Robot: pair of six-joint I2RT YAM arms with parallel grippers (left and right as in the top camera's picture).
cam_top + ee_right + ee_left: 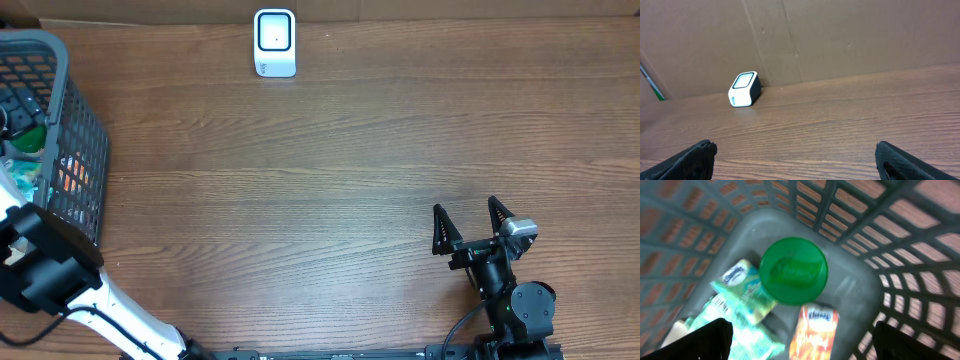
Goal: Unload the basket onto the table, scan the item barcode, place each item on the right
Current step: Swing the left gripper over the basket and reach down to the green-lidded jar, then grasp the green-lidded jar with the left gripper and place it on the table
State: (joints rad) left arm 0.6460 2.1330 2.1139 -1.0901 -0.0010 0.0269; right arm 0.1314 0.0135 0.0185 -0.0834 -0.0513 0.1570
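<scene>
Green-lidded tub (793, 270) lies straight ahead of my left gripper (800, 342), centred between its wide-spread, empty fingers, on the basket (920, 230) floor touching an orange tissue pack (812, 330). My right gripper (465, 207), equally wide, sits well apart; left is nearer.

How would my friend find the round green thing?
Look in the dark grey plastic mesh basket at the brown wooden table's left edge. Inside lies a bright green round plastic lid, beside a pale green tissue packet and an orange tissue packet. It is the only round thing seen there.
</scene>
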